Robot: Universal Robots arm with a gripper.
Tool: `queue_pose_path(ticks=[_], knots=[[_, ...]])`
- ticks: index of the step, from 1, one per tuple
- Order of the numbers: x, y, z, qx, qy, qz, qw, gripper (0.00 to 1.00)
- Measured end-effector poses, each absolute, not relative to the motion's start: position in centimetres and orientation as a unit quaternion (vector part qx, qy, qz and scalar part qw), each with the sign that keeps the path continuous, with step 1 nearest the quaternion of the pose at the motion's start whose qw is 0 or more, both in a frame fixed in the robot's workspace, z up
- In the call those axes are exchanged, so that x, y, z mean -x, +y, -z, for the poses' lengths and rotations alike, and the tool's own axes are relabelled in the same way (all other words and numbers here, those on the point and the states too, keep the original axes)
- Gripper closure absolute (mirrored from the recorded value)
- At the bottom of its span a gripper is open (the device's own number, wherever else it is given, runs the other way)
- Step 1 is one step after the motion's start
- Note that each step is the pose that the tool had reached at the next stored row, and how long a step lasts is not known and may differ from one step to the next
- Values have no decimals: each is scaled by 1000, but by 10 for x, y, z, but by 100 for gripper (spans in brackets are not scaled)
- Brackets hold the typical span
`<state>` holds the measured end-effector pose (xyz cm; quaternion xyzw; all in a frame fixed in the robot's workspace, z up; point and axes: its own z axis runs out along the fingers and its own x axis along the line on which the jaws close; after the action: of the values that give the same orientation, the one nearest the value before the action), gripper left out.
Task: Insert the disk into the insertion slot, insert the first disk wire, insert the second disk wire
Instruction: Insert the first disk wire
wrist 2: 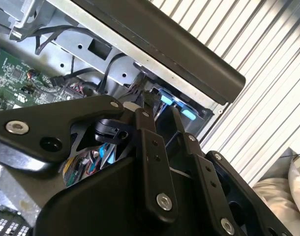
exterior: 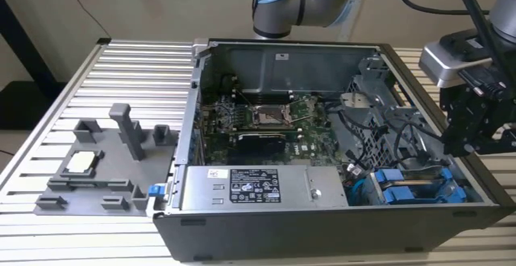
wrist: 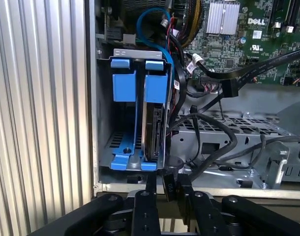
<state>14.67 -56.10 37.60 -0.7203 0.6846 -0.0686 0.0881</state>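
Note:
The disk (wrist: 155, 129) stands on edge in its blue frame inside the insertion slot (wrist: 162, 64) of the grey drive cage (wrist: 104, 105). An empty blue carrier (wrist: 124, 86) sits beside it. In the first wrist view my gripper (wrist: 167, 181) hovers just outside the cage opening, its fingers (wrist: 150, 189) shut on a small black wire connector (wrist: 168, 186) in line with the disk's edge. My gripper (exterior: 472, 145) hangs over the case's right wall in the exterior view, above the blue carriers (exterior: 400, 187). The blue tabs (wrist 2: 170, 98) show past the fingers (wrist 2: 146, 129) in the second wrist view.
Black cables (wrist: 214, 132) loop across the cage next to the disk. The silver power-supply box (exterior: 250, 187) lies along the case front, and the motherboard (exterior: 266, 121) lies behind it. A grey fixture plate (exterior: 96, 163) rests on the ribbed table (exterior: 121, 66) at the exterior view's left.

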Motion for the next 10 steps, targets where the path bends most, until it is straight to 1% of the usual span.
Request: queue_pose_path(ticks=[8, 10], knots=[[-147, -561, -376, 720, 685, 69, 87, 69], [-147, -561, -376, 720, 685, 69, 87, 71]])
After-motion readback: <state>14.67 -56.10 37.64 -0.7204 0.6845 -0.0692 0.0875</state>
